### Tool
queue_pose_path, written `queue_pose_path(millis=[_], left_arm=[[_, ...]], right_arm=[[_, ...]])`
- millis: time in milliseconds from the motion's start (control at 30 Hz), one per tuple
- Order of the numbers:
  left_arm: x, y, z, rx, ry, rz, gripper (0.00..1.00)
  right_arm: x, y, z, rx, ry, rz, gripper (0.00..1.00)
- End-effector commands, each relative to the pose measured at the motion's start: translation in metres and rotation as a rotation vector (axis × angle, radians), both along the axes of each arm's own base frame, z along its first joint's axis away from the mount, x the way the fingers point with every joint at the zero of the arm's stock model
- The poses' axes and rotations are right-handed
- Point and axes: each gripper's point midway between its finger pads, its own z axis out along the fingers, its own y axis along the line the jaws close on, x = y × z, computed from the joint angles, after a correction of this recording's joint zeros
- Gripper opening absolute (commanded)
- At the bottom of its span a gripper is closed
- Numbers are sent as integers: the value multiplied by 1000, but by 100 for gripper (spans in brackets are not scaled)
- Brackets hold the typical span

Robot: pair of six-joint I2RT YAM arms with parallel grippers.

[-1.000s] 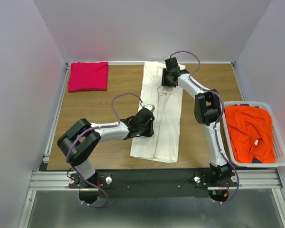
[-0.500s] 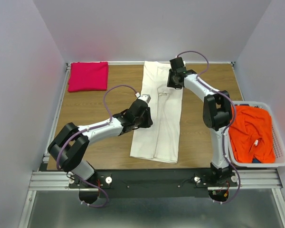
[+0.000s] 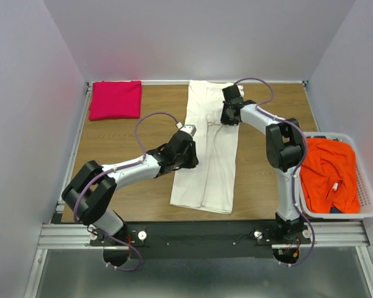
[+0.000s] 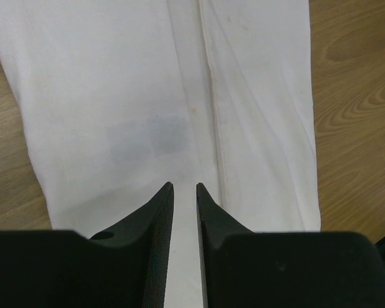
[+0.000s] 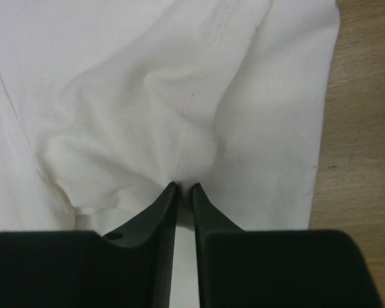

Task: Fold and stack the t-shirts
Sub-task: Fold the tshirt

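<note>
Cream was the colour in play: the cream shirt (image 3: 208, 155) lay in a long folded strip, the right gripper (image 5: 183, 186) pinched shut on a pucker near its far end, the left gripper (image 4: 184, 186) at its left edge midway, jaws a narrow slit apart, holding cloth or not I couldn't tell. Well off to its left lay the pink shirt (image 3: 115, 99), folded, and to its right the orange shirt (image 3: 326, 171) sat heaped in the basket (image 3: 368, 186). Straightening the puckered top layer looked the step in hand; next, that far end needed carrying to the near hem.
</note>
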Motion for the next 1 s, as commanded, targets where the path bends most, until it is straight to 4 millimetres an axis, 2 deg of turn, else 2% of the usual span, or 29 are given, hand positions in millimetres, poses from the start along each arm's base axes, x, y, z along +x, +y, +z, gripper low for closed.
queue_pose_path(millis=[0, 67, 133, 167, 233, 300, 333, 400, 433, 467, 500, 533, 600, 667, 733, 767, 800, 833, 967], left_arm=[[-4, 8, -4, 20, -1, -3, 28], [-5, 9, -5, 23, 1, -6, 28], [-5, 9, -5, 24, -1, -10, 29], [-5, 9, -4, 21, -4, -10, 29], [-5, 9, -1, 19, -10, -12, 29], [-5, 9, 0, 17, -13, -10, 29], [-5, 9, 1, 17, -15, -11, 29], [-4, 11, 2, 19, -19, -7, 29], [-4, 11, 4, 16, -24, -7, 29], [-3, 12, 5, 16, -27, -7, 29], [-3, 13, 6, 18, -27, -7, 29], [-1, 14, 10, 14, -34, 0, 29], [1, 17, 11, 19, -37, 2, 29], [5, 21, 19, 13, -52, 12, 29], [9, 23, 26, 14, -68, 9, 29], [11, 26, 31, 12, -77, 12, 29], [13, 30, 32, 18, -76, 19, 29], [17, 31, 38, 19, -89, 19, 29], [29, 44, 61, 17, -139, 35, 30]], right_arm=[[-13, -6, -5, -9, 35, -9, 21], [-11, -4, 5, 3, 18, 0, 25], [-7, -3, 16, 16, -5, 2, 34], [-1, -3, 28, 22, -32, -2, 42], [13, -14, 45, 45, -71, -38, 50], [25, -24, 52, 83, -84, -64, 50], [32, -39, 54, 97, -90, -97, 50], [50, -48, 54, 133, -102, -127, 49], [57, -59, 53, 148, -103, -155, 48], [68, -60, 61, 170, -126, -156, 47], [73, -63, 59, 179, -128, -163, 47], [78, -68, 47, 184, -113, -178, 47], [90, -69, 51, 201, -136, -184, 46], [95, -68, 41, 206, -125, -188, 46], [106, -65, 48, 222, -152, -181, 46], [109, -64, 41, 225, -146, -182, 45], [112, -60, 41, 235, -149, -173, 45], [117, -60, 45, 237, -165, -171, 45], [122, -54, 41, 250, -167, -138, 45]])
